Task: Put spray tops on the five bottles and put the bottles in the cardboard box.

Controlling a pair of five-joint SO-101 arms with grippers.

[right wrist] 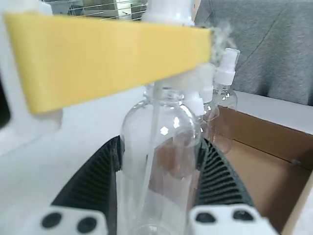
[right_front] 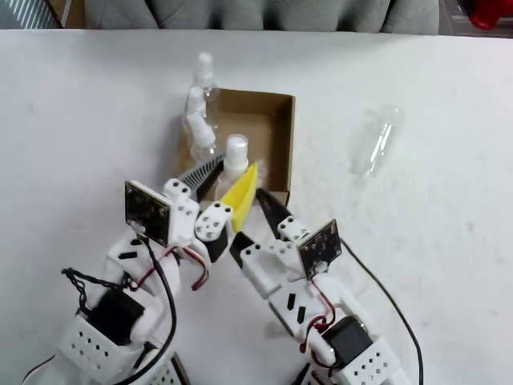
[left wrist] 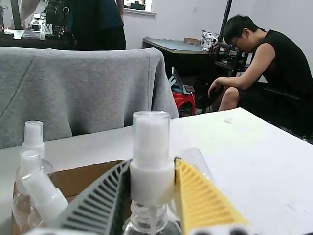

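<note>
Three topped bottles [right_front: 200, 120] stand at the cardboard box [right_front: 276, 132]. The left gripper [left wrist: 152, 169] pinches a spray top [left wrist: 150, 137] while the right gripper [right wrist: 160, 142] clamps its bottle [right wrist: 159, 196]. A fifth bottle [right_front: 377, 144] lies topless, well apart.

Robotics lab or shared workroom indicated. White table [right_front: 433, 96] used as test bench. Bare circuit board [right_front: 147, 212] and loose black cable [right_front: 393, 309] seen on arms. Grey cloth [left wrist: 73, 88] draped behind table. Dark desk [left wrist: 181, 46] set against plain wall [left wrist: 190, 19], red plastic item [left wrist: 185, 104] stowed beneath.
</note>
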